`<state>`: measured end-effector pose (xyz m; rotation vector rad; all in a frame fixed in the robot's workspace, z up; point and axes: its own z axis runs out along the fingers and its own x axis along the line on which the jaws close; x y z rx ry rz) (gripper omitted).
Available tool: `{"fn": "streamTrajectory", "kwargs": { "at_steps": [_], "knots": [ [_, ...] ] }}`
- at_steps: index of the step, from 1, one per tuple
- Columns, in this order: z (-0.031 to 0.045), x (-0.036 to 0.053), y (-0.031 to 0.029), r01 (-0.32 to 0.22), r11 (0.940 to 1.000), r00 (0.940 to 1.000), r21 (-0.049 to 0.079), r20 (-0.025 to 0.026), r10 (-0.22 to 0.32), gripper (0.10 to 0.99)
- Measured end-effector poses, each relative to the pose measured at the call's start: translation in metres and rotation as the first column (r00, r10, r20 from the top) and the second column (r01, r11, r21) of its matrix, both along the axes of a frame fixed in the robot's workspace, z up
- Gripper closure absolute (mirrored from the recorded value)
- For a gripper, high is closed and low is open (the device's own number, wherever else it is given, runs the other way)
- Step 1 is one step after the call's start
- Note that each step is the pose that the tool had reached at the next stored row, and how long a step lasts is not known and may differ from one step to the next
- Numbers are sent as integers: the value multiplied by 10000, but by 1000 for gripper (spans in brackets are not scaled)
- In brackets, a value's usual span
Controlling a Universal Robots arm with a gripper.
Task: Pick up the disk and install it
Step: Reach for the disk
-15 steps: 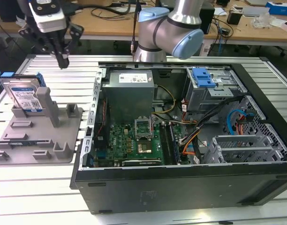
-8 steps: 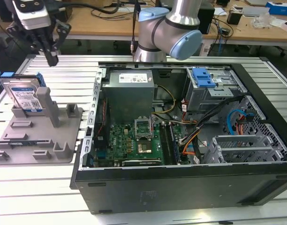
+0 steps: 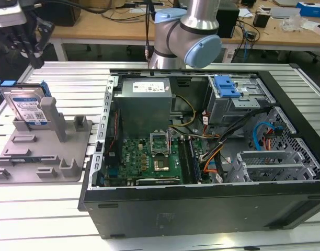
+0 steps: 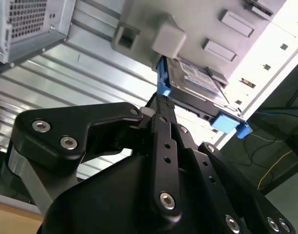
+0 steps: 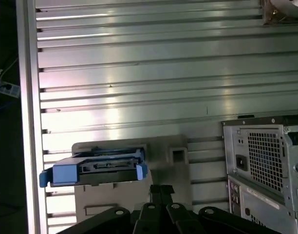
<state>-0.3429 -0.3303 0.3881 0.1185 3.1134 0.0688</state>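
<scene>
End effector (image 5: 161,189): clenched, fingertips pressed together, nothing between them. In the exterior view it hangs at 12 o'clock of the disk (image 3: 26,107), apart from it.

Disk: on edge in a slot of the grey holder (image 3: 71,157) on the surface, at 9 o'clock of the open case (image 3: 202,209).

Risk: coming down clenched, I'd hit the blue bracket and tip the disk out.

Case holds power supply (image 3: 144,99), motherboard (image 3: 149,157), drive cage (image 3: 243,99).

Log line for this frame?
phase: pre-grasp | gripper: shut, empty, clear of disk | disk: upright in holder, beside case | installed: no
</scene>
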Motion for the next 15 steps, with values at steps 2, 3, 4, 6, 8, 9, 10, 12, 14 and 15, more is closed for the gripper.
{"fn": "streamTrajectory", "kwargs": {
  "at_steps": [2, 3, 4, 6, 8, 9, 10, 12, 14, 15],
  "knots": [
    [-5, -126, 57, 1, 10000, 10000, 0, 0, -1, 980],
    [-8, -209, 96, -1, 10000, 10000, 1, 0, 1, 980],
    [-12, -275, 127, -1, 10000, 10000, 1, 1, 1, 980],
    [-14, -346, 153, 1, 10000, 10000, 1, 2, -1, 980],
    [-13, -357, 155, -1, 10000, 10000, -1, 1, 1, 980],
    [-13, -357, 155, -1, 10000, 10000, -2, 1, 1, 980],
    [-13, -357, 155, -2, 10000, 10000, -2, 1, 2, 980],
    [-13, -358, 155, 0, 10000, 10000, -2, 0, 0, 980],
    [-13, -358, 155, -1, 10000, 10000, -2, 0, 1, 980],
    [-13, -358, 155, -1, 10000, 10000, -2, 0, 1, 980]
  ]
}}
